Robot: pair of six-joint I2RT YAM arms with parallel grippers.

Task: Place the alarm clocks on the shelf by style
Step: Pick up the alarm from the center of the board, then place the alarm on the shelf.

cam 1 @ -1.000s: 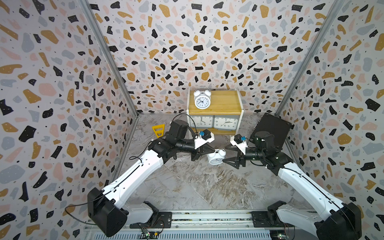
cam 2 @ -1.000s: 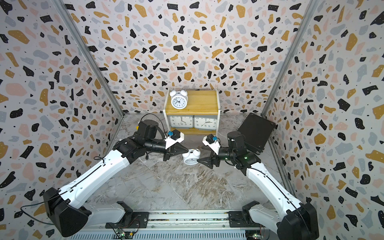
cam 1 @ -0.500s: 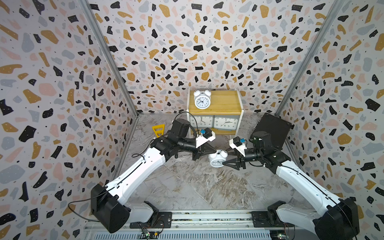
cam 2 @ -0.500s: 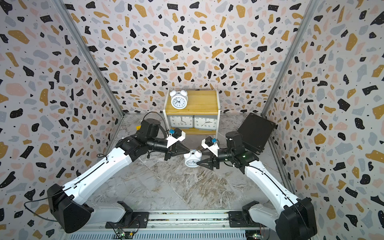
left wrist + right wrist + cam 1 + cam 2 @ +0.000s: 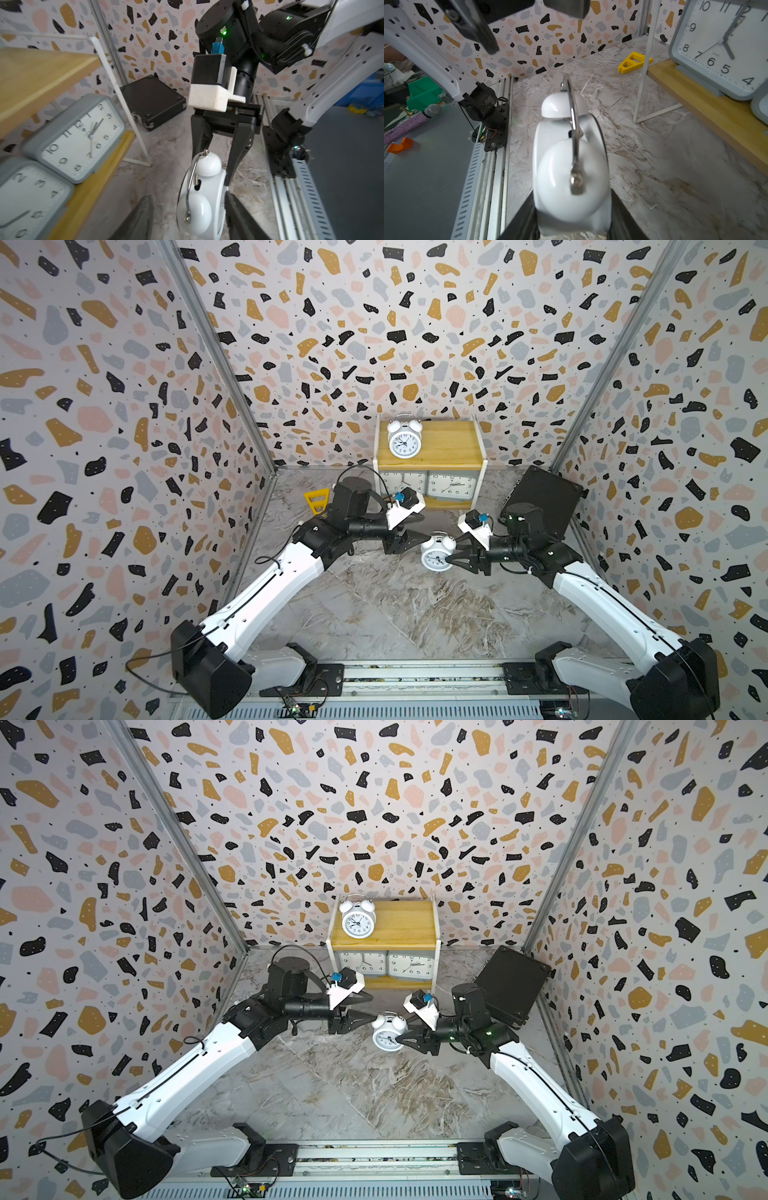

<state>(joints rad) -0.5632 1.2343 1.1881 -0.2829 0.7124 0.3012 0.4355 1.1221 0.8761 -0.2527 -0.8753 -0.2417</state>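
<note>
Mid-table, before the shelf [image 5: 453, 504]: twin-bell clock [image 5: 435, 559], changing hands. Left gripper [image 5: 424, 537], lately clamped, now spread; right gripper [image 5: 452, 551] clamps its case. Probable destination: top board [image 5: 451, 443], beside its twin [image 5: 405, 442].

a flat black case [image 5: 540, 506] sits at the far right, close to the right wall. a small yellow plastic piece [image 5: 316, 501] lies on the grey marbled tabletop [image 5: 395, 605] at the far left. terrazzo-patterned walls [image 5: 374, 323] enclose three sides. a metal rail [image 5: 415, 674] runs along the near edge.
</note>
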